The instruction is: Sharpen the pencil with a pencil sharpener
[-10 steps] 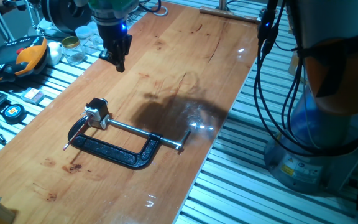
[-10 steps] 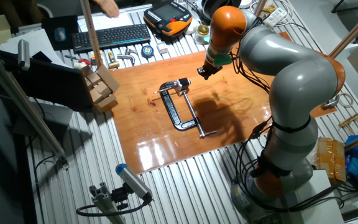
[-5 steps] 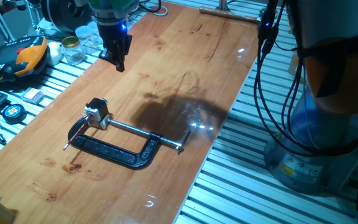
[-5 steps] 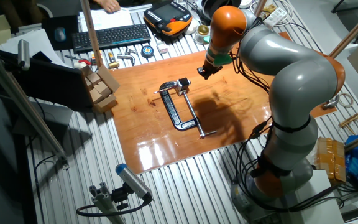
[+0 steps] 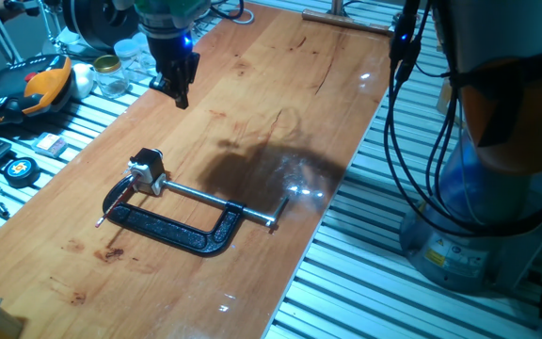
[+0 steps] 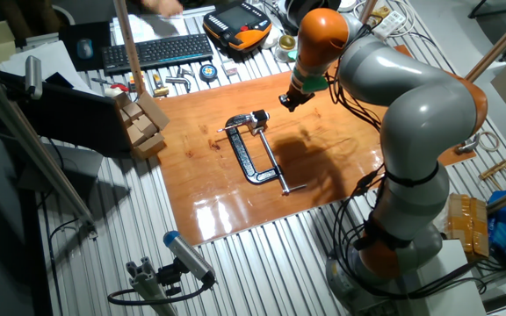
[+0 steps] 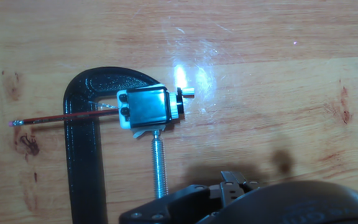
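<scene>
The pencil sharpener (image 7: 145, 107) is a small black and silver block held in the jaws of a black C-clamp (image 7: 82, 155). It also shows in one fixed view (image 5: 148, 169) and in the other fixed view (image 6: 259, 118). The pencil (image 7: 64, 116), thin and dark with a pale reddish tip at the left, lies across the clamp's frame with its other end in the sharpener. It also shows in one fixed view (image 5: 113, 207). My gripper (image 5: 180, 96) hangs above the board, well away from the clamp, with fingers together and nothing in them. It also shows in the other fixed view (image 6: 285, 103).
The clamp (image 5: 172, 226) lies flat on the wooden board (image 5: 280, 85), its silver screw rod (image 5: 219, 200) pointing right. A jar (image 5: 109, 73), an orange pendant (image 5: 36, 85) and a tape measure (image 5: 17, 169) lie off the board's left edge. A keyboard (image 6: 161, 51) is behind.
</scene>
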Available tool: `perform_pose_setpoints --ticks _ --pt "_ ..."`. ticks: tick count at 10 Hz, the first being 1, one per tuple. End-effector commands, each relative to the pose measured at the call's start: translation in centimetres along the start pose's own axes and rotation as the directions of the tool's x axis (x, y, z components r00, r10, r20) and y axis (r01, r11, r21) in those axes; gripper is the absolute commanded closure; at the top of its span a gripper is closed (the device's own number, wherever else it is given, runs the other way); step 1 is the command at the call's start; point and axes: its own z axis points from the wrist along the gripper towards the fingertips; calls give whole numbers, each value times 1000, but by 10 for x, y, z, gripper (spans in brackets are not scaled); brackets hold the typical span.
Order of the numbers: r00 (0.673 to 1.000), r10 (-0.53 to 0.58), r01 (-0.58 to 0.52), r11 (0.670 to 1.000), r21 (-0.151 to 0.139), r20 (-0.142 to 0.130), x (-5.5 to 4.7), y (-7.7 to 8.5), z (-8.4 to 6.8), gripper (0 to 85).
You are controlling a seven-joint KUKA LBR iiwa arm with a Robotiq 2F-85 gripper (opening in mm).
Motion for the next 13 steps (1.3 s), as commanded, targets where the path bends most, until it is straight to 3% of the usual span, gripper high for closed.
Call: perform_pose_setpoints --ticks 1,3,13 --pt "1000 -1 1 1000 -2 -3 0 0 0 850" --pt "1000 3 -3 1000 10 8 -2 1 0 850" --pt "1000 9 -9 1000 21 3 0 1 -1 850"
